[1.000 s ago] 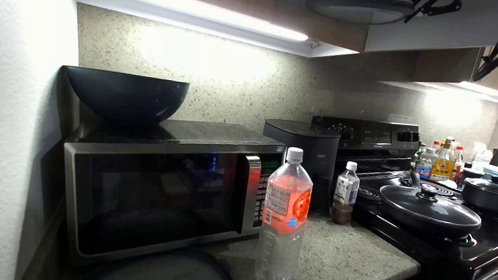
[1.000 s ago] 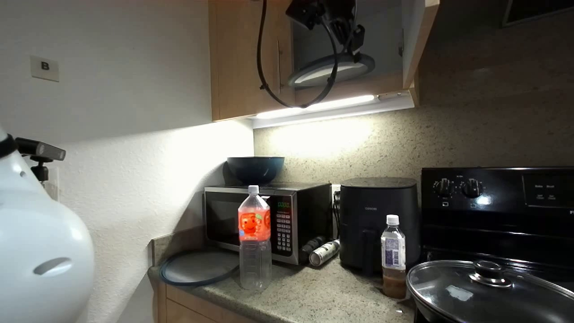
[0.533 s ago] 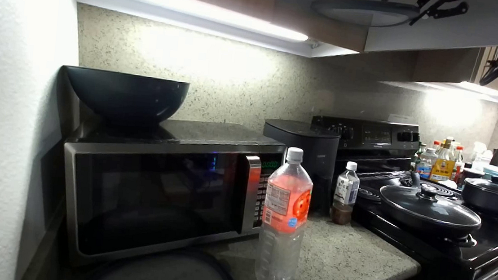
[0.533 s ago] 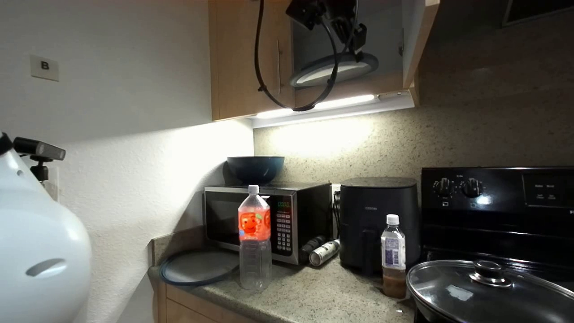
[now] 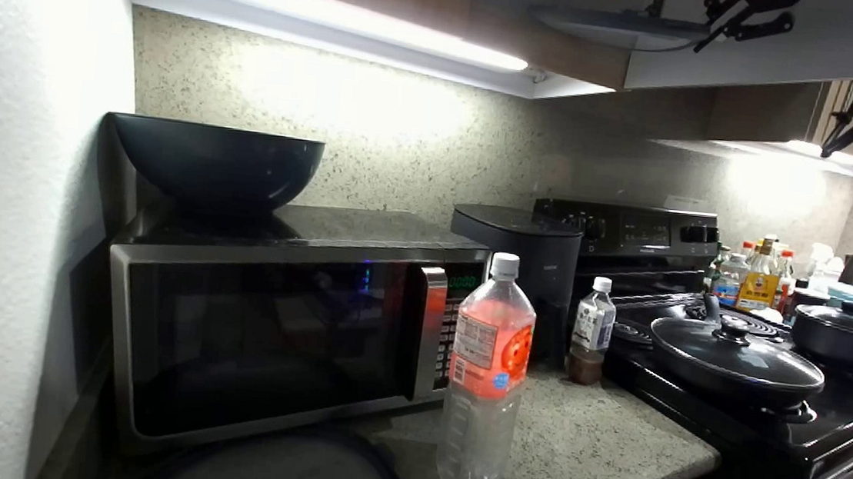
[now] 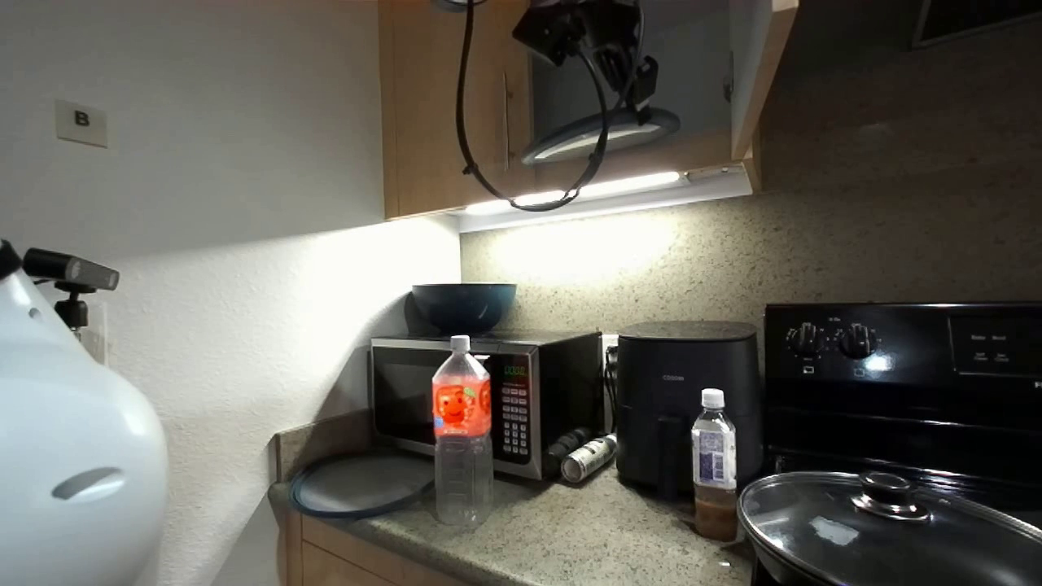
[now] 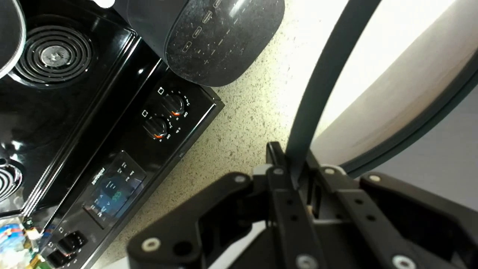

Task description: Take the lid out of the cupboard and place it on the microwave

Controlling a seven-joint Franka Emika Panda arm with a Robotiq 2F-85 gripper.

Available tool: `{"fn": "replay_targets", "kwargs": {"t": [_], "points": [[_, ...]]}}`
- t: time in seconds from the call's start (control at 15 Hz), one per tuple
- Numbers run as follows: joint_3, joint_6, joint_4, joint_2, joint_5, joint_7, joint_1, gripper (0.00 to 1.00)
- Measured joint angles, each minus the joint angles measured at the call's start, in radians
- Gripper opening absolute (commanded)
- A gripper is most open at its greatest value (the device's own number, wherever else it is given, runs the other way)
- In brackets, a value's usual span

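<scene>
The lid (image 6: 562, 148), a thin round disc with a dark teal rim and pale centre, is held in the air before the open cupboard (image 6: 444, 106). It also shows in an exterior view (image 5: 607, 25), nearly edge-on and slightly tilted. My gripper (image 7: 293, 155) is shut on the lid's rim (image 7: 321, 82), which runs up between the fingers in the wrist view. The gripper (image 6: 645, 110) is at the lid's right end. The silver microwave (image 6: 404, 391) stands on the counter below; it also shows in an exterior view (image 5: 270, 349).
A dark blue bowl (image 5: 217, 163) sits on the microwave's left side. A similar round disc (image 6: 358, 488) lies on the counter in front. A tall orange-labelled bottle (image 6: 462, 415), black air fryer (image 6: 684, 407), small bottle (image 6: 714, 464) and covered pan (image 6: 814, 537) stand nearby. The cupboard door (image 6: 765, 73) hangs open.
My gripper has lowered slightly with the lid in its hold. The lid looks more edge-on and tilted, its gripped end lower than before. The hanging cable has shifted a little.
</scene>
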Motion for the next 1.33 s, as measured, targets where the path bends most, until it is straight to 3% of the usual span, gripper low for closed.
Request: {"fn": "replay_targets", "kwargs": {"t": [0.8,1.33], "points": [[0.021,-0.003,-0.188,-0.128,0.0,-0.099,0.022,0.03],[0.077,0.091,-0.214,0.002,0.0,-0.048,0.017,0.03]]}}
